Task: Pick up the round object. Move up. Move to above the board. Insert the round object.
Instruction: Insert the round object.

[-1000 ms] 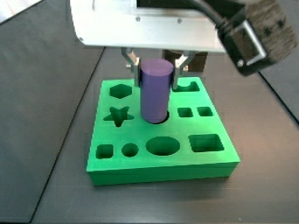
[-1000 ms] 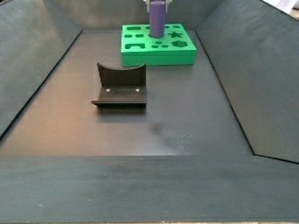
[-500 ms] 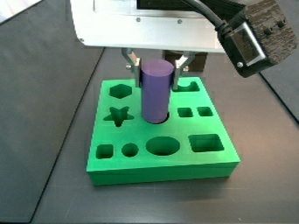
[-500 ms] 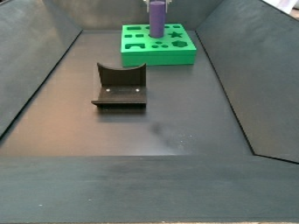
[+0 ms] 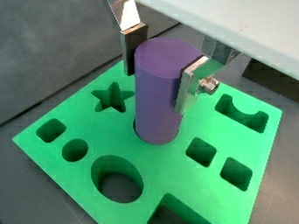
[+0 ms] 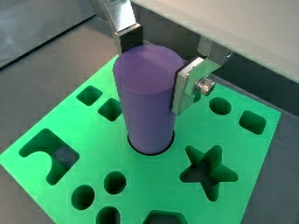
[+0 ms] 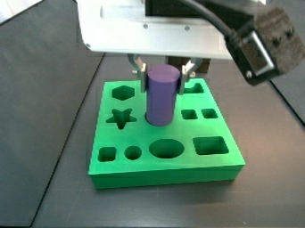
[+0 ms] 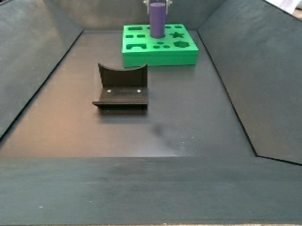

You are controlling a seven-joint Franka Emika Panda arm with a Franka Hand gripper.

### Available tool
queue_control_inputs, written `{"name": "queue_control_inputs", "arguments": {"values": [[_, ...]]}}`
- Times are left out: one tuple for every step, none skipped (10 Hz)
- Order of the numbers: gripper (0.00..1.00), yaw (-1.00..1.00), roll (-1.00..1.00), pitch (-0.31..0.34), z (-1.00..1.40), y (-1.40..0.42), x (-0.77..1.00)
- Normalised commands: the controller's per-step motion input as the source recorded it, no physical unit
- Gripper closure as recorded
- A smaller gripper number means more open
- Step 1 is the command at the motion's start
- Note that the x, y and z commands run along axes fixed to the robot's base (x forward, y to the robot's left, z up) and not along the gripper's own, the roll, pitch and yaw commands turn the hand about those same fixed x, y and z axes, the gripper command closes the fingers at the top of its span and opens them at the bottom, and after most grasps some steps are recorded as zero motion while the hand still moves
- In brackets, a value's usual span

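The round object (image 5: pixel 158 92), a matte purple cylinder, stands upright with its foot inside a round hole in the middle of the green board (image 5: pixel 73 114). In both wrist views my gripper (image 5: pixel 160 79) is shut on its upper part, with one silver finger on each side (image 6: pixel 187 83). The side views show the round object (image 7: pixel 162 93) rising from the board (image 7: pixel 179 171) under the white gripper body (image 7: pixel 161 71). The star, hexagon, oval and square holes around it are empty. The cylinder's bottom end is hidden in the hole.
The board (image 8: pixel 160 58) lies at the far end of a dark walled bin. The dark L-shaped fixture (image 8: pixel 120 88) stands on the floor nearer the middle, well apart from the board. Sloping bin walls (image 8: pixel 253 79) rise on both sides.
The gripper has come down a little with the round object, whose top now sits lower over the board. Board and fixture have not moved.
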Motion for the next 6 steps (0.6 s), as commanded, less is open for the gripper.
{"name": "queue_control_inputs", "arguments": {"values": [[1.0,0.03,0.16,-0.099,-0.56,-0.1,0.09],[1.0,0.04,0.19,-0.129,-0.68,-0.09,0.0],[1.0,0.03,0.22,-0.141,-0.76,-0.09,0.0],[1.0,0.03,0.22,-0.121,-0.79,-0.06,0.0],[1.0,0.04,0.18,-0.117,-0.82,-0.04,0.0],[1.0,0.04,0.15,-0.116,-0.83,-0.03,0.0]]}}
